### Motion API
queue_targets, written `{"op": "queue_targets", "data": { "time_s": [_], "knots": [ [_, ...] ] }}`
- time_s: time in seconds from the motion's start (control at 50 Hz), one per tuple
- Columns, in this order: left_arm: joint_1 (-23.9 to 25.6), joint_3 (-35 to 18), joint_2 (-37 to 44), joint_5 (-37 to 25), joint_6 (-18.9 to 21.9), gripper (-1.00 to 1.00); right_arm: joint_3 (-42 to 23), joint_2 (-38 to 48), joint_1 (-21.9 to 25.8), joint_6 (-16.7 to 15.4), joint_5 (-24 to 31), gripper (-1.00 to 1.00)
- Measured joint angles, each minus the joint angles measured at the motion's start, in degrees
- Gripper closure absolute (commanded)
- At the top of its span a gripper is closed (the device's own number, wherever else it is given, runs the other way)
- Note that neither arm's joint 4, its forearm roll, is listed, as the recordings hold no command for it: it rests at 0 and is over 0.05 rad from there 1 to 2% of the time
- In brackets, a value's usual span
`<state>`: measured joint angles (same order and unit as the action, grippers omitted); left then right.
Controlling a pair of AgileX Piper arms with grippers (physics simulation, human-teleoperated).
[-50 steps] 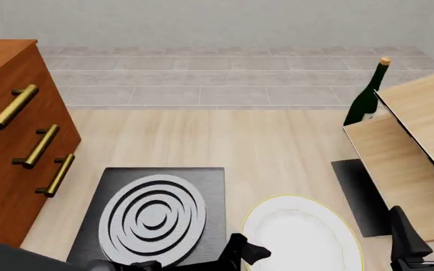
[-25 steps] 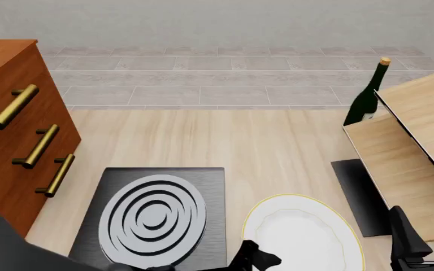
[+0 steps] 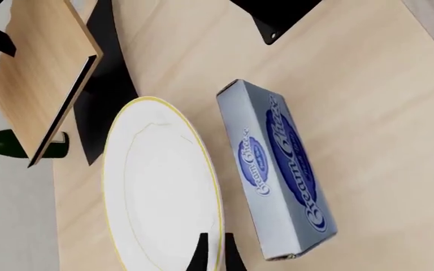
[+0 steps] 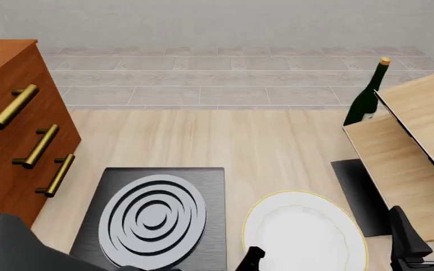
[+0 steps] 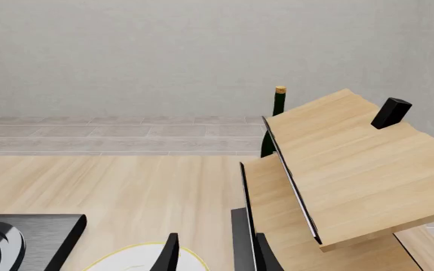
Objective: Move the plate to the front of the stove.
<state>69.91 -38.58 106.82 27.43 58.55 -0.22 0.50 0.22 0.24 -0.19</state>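
Left wrist: our left gripper (image 3: pixel 211 254) is pinching the plate (image 3: pixel 156 192) rim, cheese box (image 3: pixel 277 175) beside | Front: plate (image 4: pixel 304 231) is lying right of stove (image 4: pixel 156 217) on the counter (image 4: pixel 225 138) | Right wrist: right gripper (image 5: pixel 217 254), jaws parted, is hovering near the shelf (image 5: pixel 352 169).

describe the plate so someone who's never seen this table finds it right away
Start at the black stove with its grey ring burner, near the wooden drawer cabinet. Immediately to its right lies the plate: round, plain white, shallow. Its thin gold rim sets it apart from the ringed burner and the blue cream cheese box.
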Motion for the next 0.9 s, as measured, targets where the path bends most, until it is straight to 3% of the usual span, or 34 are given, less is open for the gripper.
{"op": "queue_targets", "data": {
  "time_s": [0.26,0.9],
  "knots": [
    [-0.13,0.98,-0.49,1.4,0.78,1.0,0.0,0.0,0.0,-0.01,0.0,-1.0],
    [-2.99,5.53,-9.57,3.48,7.42,1.0,0.0,-0.01,-0.02,0.0,0.0,-1.0]
  ]
}}
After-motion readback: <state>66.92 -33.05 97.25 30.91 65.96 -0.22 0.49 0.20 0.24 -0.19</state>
